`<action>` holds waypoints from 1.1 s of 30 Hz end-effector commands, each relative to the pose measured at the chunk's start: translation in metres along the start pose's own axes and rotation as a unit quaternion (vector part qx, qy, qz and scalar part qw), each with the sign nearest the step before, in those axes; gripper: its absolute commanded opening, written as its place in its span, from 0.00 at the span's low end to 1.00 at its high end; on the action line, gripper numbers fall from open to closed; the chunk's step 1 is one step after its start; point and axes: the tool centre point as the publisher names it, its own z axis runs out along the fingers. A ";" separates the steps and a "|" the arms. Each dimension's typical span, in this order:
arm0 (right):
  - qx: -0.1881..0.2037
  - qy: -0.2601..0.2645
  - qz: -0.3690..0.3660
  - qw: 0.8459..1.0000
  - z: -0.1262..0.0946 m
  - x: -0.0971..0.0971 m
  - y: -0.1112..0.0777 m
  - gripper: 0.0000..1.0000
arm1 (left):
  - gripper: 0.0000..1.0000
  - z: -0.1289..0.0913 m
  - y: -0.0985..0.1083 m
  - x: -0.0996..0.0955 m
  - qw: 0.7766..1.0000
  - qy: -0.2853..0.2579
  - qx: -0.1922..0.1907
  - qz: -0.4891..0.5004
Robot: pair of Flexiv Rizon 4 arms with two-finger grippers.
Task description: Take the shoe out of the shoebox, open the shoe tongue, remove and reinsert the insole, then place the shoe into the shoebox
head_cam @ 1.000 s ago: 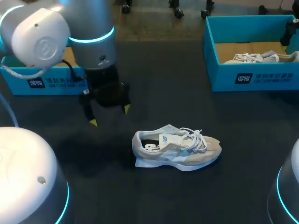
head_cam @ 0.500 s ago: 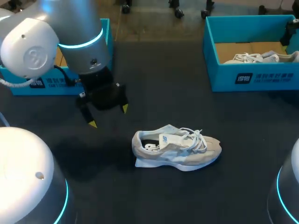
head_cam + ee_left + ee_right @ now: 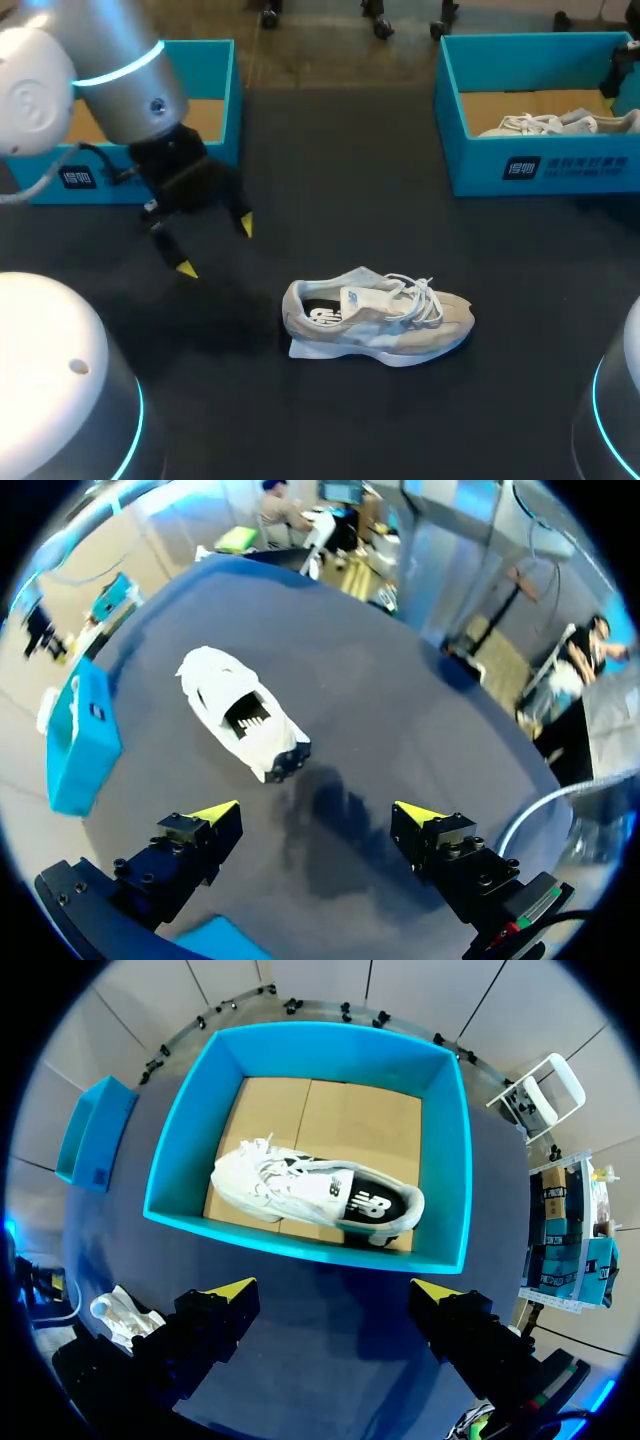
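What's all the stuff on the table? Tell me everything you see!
Loose shoe: 1, white and beige, middle of the table, outside both boxes.
Boxed shoe: 1, white, lying inside the right shoebox.
Left shoebox: 1, blue, far left of the table.
Right shoebox: 1, blue, far right of the table.
Table: 1, dark, under everything.
Left fingers: 2, black with yellow tips, open, holding nothing, over the table between the left shoebox and the loose shoe.
Right fingers: 2, black with yellow tips, open, holding nothing, above the right shoebox's near side.
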 end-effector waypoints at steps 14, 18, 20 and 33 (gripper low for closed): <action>0.000 0.000 0.000 1.000 0.000 0.000 0.000 1.00 | 1.00 0.020 0.028 0.023 0.982 -0.068 0.150 -0.089; 0.000 0.000 0.000 1.000 0.000 0.000 0.000 1.00 | 1.00 0.022 0.028 0.026 0.978 -0.085 0.158 -0.109; 0.000 0.000 0.000 1.000 0.000 0.000 0.000 1.00 | 1.00 0.023 0.028 0.028 0.973 -0.090 0.171 -0.124; 0.000 0.000 0.000 1.000 0.000 0.000 0.000 1.00 | 1.00 0.028 0.035 0.039 0.923 -0.169 0.252 -0.238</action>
